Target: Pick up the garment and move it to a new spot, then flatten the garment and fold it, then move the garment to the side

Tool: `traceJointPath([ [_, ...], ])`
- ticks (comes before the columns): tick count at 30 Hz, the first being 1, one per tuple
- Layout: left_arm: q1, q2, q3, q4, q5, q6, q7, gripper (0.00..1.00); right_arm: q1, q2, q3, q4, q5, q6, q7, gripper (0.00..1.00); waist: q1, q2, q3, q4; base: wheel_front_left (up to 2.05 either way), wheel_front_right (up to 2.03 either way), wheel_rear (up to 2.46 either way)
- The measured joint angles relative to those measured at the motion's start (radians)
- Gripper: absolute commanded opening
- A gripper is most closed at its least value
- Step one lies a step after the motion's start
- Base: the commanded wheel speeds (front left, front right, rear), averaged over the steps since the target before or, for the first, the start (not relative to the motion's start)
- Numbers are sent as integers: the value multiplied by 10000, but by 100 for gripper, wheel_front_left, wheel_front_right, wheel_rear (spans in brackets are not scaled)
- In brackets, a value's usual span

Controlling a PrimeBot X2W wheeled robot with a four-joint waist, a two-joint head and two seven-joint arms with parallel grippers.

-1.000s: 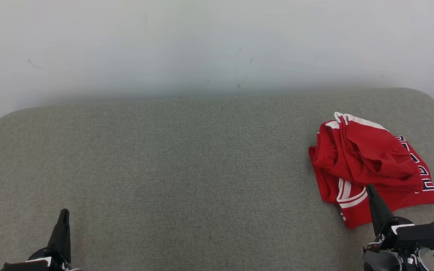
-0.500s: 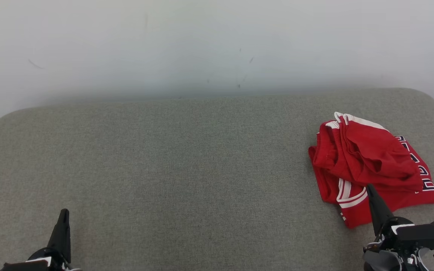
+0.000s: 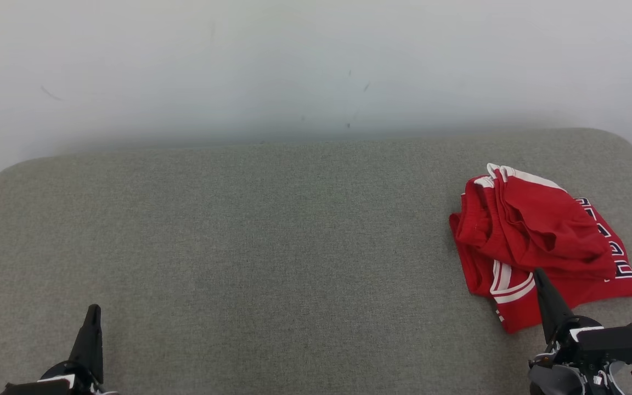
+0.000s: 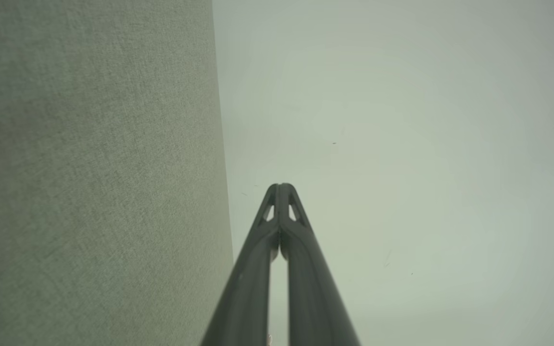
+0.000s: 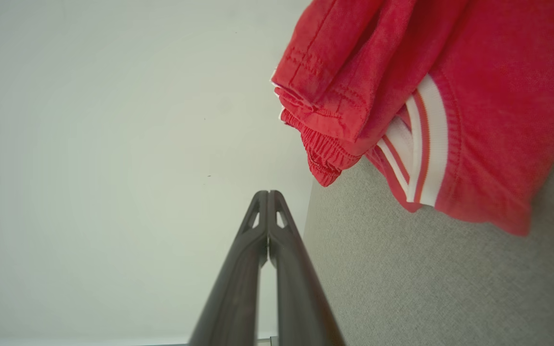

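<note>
From my remote station: a red garment with white stripes and dark-edged lettering lies crumpled in a loose heap on the right side of the grey fabric-covered desk, short of its rounded far corner and before a pale wall. My right claw rises from the lower right of the head view with its two dark fingers pressed together, gripping nothing. Its tip overlaps the near edge of the cloth there. The right wrist view shows the right claw closed and apart from the garment, whose elastic waistband and striped hem rest on the desk just beside it. At the lower left my left claw is well apart from the garment; its fingers are also together and empty, which the left wrist view confirms, with the left claw beside bare desk.
</note>
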Motion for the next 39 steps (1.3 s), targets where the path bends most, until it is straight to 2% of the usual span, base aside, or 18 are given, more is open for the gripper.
traceJointPath([
  [39,0,0,0,0,0,0,0,0,0,0,0,-8,0,2,0,0,1,0,1,0,0,0,0],
])
